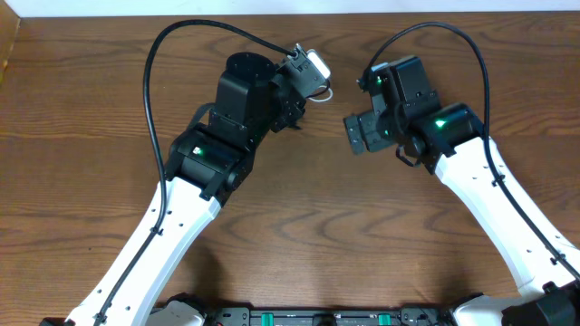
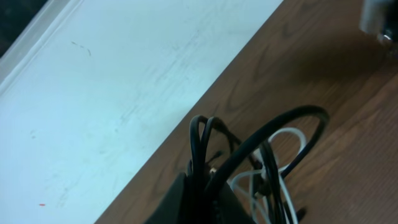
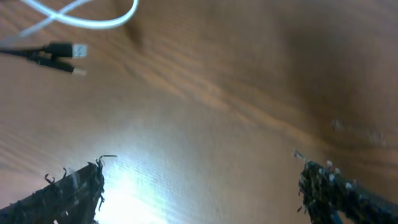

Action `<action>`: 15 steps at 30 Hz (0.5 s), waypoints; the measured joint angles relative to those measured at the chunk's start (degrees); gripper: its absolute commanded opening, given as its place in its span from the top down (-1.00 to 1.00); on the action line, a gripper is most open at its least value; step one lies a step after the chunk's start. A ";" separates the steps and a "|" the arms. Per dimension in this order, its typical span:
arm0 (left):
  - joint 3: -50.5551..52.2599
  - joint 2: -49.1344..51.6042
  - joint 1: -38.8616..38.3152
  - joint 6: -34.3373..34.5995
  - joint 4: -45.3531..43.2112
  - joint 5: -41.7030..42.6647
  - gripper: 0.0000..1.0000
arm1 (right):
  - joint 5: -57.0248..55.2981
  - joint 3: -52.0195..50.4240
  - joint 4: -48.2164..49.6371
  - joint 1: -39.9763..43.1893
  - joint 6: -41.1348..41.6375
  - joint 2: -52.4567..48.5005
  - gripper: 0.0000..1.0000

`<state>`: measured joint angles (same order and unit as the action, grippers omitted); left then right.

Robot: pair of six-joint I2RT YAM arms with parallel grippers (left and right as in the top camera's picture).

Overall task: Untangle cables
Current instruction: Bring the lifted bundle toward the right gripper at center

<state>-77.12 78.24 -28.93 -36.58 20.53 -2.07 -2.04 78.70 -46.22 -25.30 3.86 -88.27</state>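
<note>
In the left wrist view my left gripper (image 2: 202,180) is shut on folded loops of the black cable (image 2: 298,121), well above the table. The white cable (image 2: 291,134) curls through those black loops right behind the fingers. From overhead the cables lie almost wholly hidden under the left wrist (image 1: 288,91); only a sliver of white cable (image 1: 328,91) peeks out. My right gripper (image 1: 354,134) hovers to the right of that spot, open and with nothing in it (image 3: 205,186). Its view shows a white cable (image 3: 93,22) loop and the black cable's plug ends (image 3: 62,50) at top left.
Bare brown wooden table (image 1: 299,226) stretches between and in front of the arms. A white wall or board (image 2: 112,93) runs along the table's far edge. Thick black arm wires (image 1: 149,81) arc above each arm.
</note>
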 measured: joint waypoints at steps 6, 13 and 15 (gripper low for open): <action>0.00 -0.63 -1.42 2.32 -3.21 0.02 0.85 | 2.78 0.00 7.52 -0.20 -0.17 -0.02 -0.99; -0.02 -5.22 -1.66 5.09 -4.70 -0.35 0.85 | 2.45 0.00 9.33 -1.20 -0.46 -0.33 -0.99; -0.04 -6.16 -1.66 6.43 -6.03 -0.50 0.85 | 2.43 0.00 10.84 -1.20 -0.46 -1.01 -0.99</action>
<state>-77.17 72.07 -30.59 -30.15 14.50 -2.57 0.38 78.70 -35.38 -26.50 3.40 -89.27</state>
